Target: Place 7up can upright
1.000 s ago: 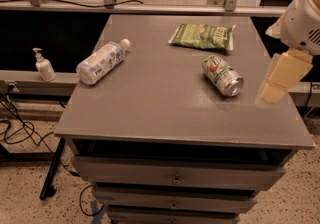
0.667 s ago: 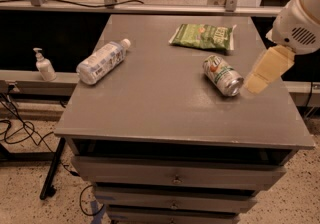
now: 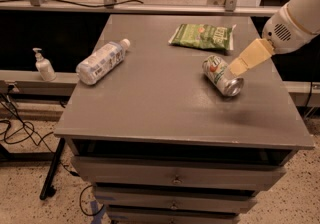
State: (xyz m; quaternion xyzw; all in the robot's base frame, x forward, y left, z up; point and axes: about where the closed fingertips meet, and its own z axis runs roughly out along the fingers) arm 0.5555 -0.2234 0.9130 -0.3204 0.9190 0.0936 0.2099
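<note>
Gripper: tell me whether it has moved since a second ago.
Yes. The gripper has moved left, from near the right edge of the table to the lying can, which has not shifted. Its tip now overlaps the can's upper side.

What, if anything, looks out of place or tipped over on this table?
Two containers lie on their sides on the table: the 7up can near the right edge and the clear bottle on the left. No spill or visible damage shows. The gripper hovers at the can's right side. The green snack bag lies flat.
</note>
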